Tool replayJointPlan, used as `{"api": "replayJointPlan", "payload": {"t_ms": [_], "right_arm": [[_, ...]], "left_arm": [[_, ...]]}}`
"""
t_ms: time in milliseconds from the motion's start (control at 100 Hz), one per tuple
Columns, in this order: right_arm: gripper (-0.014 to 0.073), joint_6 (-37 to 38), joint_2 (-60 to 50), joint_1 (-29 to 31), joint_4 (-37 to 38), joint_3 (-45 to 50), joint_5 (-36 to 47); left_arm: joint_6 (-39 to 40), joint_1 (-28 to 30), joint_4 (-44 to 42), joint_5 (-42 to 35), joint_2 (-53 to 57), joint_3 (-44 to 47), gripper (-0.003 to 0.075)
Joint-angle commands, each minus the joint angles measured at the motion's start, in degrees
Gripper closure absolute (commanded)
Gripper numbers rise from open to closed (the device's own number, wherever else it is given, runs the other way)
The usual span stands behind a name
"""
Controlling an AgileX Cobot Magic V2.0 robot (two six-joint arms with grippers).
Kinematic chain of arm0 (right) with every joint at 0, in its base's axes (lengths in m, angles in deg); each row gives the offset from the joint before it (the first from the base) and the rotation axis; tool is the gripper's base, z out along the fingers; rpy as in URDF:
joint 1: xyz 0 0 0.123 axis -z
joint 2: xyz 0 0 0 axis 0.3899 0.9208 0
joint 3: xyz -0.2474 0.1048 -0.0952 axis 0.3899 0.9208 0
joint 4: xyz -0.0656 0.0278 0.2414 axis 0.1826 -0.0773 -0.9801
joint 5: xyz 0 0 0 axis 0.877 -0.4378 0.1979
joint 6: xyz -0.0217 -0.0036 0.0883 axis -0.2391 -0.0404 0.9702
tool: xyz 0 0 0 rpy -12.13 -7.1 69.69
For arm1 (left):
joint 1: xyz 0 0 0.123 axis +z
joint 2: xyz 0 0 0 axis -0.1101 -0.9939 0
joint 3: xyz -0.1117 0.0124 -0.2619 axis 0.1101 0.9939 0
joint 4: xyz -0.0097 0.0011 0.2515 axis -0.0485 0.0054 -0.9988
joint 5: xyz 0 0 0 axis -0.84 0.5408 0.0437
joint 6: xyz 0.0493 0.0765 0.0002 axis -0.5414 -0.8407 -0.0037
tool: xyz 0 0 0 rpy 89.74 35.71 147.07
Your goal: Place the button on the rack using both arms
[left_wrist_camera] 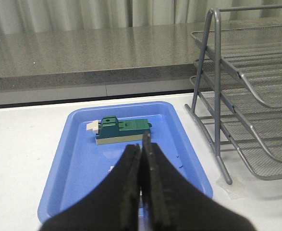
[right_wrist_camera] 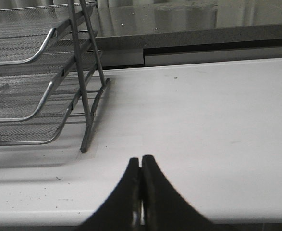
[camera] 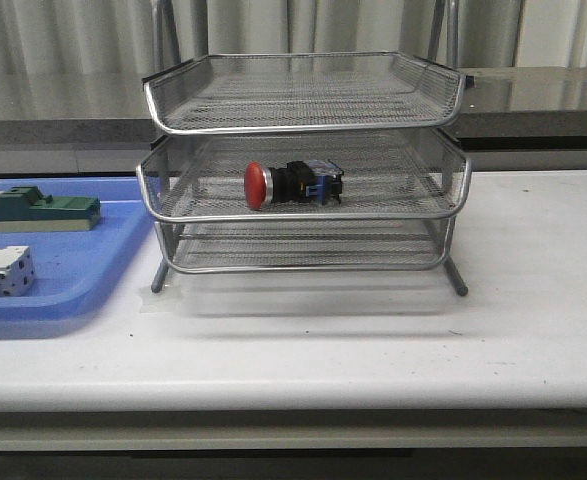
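While lying sideways (markings seemingly unreadable), button [camera: 291, 184], rack's [camera: 303, 215] middle tier

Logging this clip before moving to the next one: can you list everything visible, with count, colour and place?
rack: one, silver wire mesh, three tiers, mid-table
button: one, red cap, black body, blue rear, lying on its side in the rack's middle tier
tray: one, blue plastic, flat on the table left of the rack
green block: one, green on a cream base, at the back of the tray
white block: one, white, on the tray nearer the front
table: one, white top
left pincer: one, black, shut, empty, in front of the tray
right pincer: one, black, shut, empty, in front of the bare table right of the rack
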Motion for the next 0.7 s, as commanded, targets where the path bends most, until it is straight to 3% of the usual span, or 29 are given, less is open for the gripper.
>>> {"api": "replayJointPlan", "payload": {"t_ms": [0, 390, 530, 600, 690], "right_arm": [[0.0654, 0.0, -1.1, 0.2, 0.4, -1.0, 4.7], [0.0654, 0.0, -1.1, 0.2, 0.4, -1.0, 4.7], [0.0654, 0.0, -1.1, 0.2, 0.4, -1.0, 4.7], [0.0654, 0.0, -1.1, 0.2, 0.4, -1.0, 4.7], [0.0654, 0.0, -1.1, 0.2, 0.4, -1.0, 4.7]], "left_arm": [[0.4, 0.1, 0.7, -3.9, -0.3, -1.7, 0.0740], [0.4, 0.1, 0.4, -3.9, -0.3, -1.7, 0.0740], [0.8, 0.1, -7.6, -3.9, -0.3, -1.7, 0.0740], [6.6, 0.1, -12.9, -3.9, -0.3, -1.7, 0.0740], [21.2, 0.1, -25.5, -3.9, -0.3, -1.5, 0.0740]]}}
